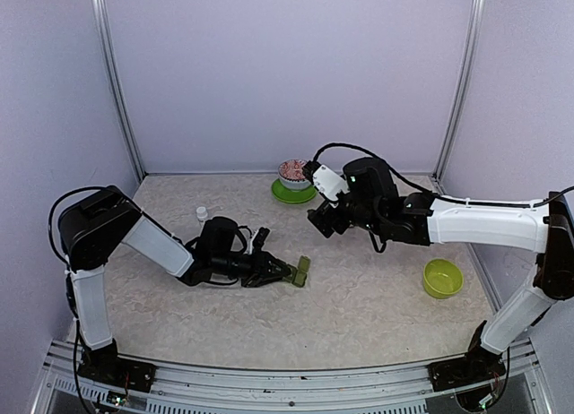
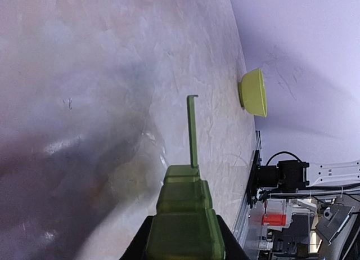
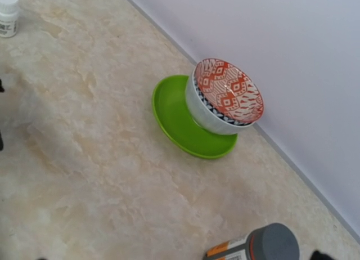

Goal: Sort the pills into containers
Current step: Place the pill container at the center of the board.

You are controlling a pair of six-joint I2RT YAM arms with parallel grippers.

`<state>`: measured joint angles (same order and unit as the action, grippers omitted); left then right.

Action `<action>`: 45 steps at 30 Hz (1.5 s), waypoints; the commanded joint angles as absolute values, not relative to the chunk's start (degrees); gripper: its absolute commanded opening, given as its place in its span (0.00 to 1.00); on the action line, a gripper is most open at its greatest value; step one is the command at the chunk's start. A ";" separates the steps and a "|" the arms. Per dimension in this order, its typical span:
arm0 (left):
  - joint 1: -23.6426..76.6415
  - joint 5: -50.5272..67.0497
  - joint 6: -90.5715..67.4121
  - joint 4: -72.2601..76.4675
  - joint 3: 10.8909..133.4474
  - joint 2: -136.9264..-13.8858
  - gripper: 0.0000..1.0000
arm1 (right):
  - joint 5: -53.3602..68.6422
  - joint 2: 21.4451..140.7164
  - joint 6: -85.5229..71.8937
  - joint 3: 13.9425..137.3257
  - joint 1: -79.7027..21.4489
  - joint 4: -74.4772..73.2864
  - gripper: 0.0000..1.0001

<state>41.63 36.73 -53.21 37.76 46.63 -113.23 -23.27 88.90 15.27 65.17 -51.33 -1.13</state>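
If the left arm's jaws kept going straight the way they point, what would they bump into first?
Probably nothing soon: the left jaws, shut on the containers, point over bare table. The lime-green bowl lies ahead but slightly off that line; they may just miss it.

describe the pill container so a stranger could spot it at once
On the marbled table, find the left gripper near the middle. Pinched in its tips is the container strip: dark green, boxy, one thin lid flipped open, unlike the round lime-green bowl and patterned bowl.

containers (image 2: 185, 226) dark green; plain bowl (image 1: 442, 280) lime; patterned bowl (image 3: 228, 94) orange-white; plate (image 3: 174, 116) green; table (image 1: 359, 297) beige
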 commanded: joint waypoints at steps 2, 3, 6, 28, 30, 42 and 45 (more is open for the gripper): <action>41.92 35.28 -50.26 34.97 49.60 -115.05 0.27 | -23.04 87.24 14.31 64.87 -50.71 -0.08 1.00; 41.92 35.30 -50.12 34.40 49.98 -115.24 0.27 | -23.04 87.27 14.27 64.89 -50.68 -0.05 1.00; 41.93 35.29 -49.41 32.16 51.22 -115.78 0.27 | -23.04 87.28 14.29 64.90 -50.59 -0.06 1.00; 39.64 33.31 -45.86 25.95 52.56 -113.94 0.49 | -21.91 87.63 13.74 64.97 -50.23 -0.24 1.00; 39.35 33.04 -45.55 25.18 52.72 -113.64 0.50 | -21.89 87.45 13.75 64.87 -50.26 -0.16 1.00; 38.11 29.13 -42.16 20.20 51.68 -109.17 0.90 | -22.14 87.18 13.64 64.64 -50.10 -0.01 1.00; 37.85 28.68 -42.19 20.23 51.29 -108.46 0.99 | -22.27 86.92 13.61 64.45 -50.08 0.00 1.00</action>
